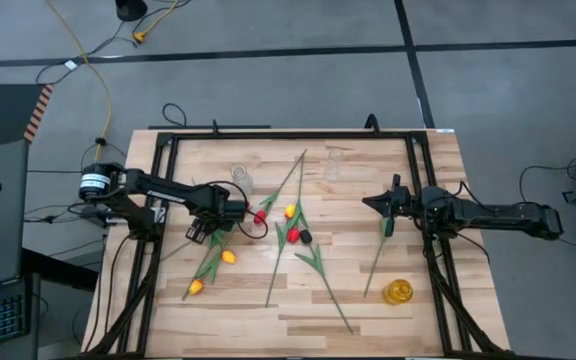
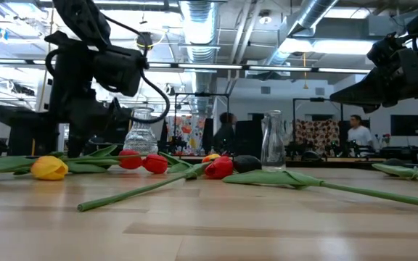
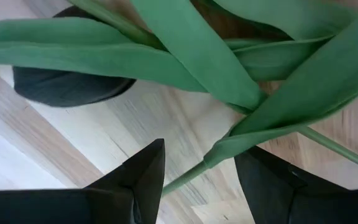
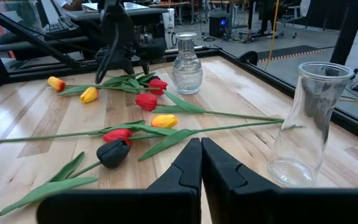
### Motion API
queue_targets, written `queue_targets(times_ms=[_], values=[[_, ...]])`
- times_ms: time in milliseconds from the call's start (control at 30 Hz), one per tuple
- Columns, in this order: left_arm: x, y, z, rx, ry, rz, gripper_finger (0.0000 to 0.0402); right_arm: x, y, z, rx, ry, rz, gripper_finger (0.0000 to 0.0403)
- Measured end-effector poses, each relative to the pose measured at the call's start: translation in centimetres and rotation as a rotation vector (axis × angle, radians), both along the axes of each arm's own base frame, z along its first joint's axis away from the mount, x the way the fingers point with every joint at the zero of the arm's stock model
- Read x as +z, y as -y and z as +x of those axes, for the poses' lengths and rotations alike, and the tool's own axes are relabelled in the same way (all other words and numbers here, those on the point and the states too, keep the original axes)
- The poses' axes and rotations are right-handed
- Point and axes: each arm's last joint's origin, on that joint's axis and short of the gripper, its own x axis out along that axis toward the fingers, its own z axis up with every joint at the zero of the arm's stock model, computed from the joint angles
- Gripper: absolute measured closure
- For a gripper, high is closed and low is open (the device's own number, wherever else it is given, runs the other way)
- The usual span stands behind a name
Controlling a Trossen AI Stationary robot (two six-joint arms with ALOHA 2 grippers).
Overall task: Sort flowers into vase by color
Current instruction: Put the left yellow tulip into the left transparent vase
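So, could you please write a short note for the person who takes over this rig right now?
Left gripper: open, low over the leaves and stems of the flowers at the table's left-centre, a thin green stem between its fingers, not yet gripped.
Right gripper: shut, holding nothing, waiting above the table's right side.
Flowers: all lie flat on the wooden table; red, yellow and near-black heads are mixed in the middle, two yellow ones nearer the left.
Vases: round glass vase and taller glass vase stand upright, both empty.
Done: no flower sorted.
Left: every flower.
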Motion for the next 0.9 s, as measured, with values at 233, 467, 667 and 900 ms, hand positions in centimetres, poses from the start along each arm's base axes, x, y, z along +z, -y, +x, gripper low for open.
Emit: queue_targets(times_ms=[233, 467, 667, 900], values=[[0.25, 0.00, -0.22, -0.001, -0.008, 0.006, 0.0248, -0.04, 0.00, 0.00, 0.001, -0.004, 0.001, 0.0367], [0.27, 0.05, -0.38, 0.003, -0.024, -0.008, 0.0336, -0.08, 0.00, -0.01, 0.000, -0.008, 0.001, 0.0367], [0.26, 0.08, -0.37, 0.040, -0.015, -0.011, 0.0396, -0.11, 0.00, -0.01, 0.001, -0.011, 0.001, 0.0367], [0.90, 0.02, -0.50, 0.039, -0.063, 0.015, 0.0399, -0.11, 0.00, -0.01, 0.001, -0.011, 0.001, 0.0367]])
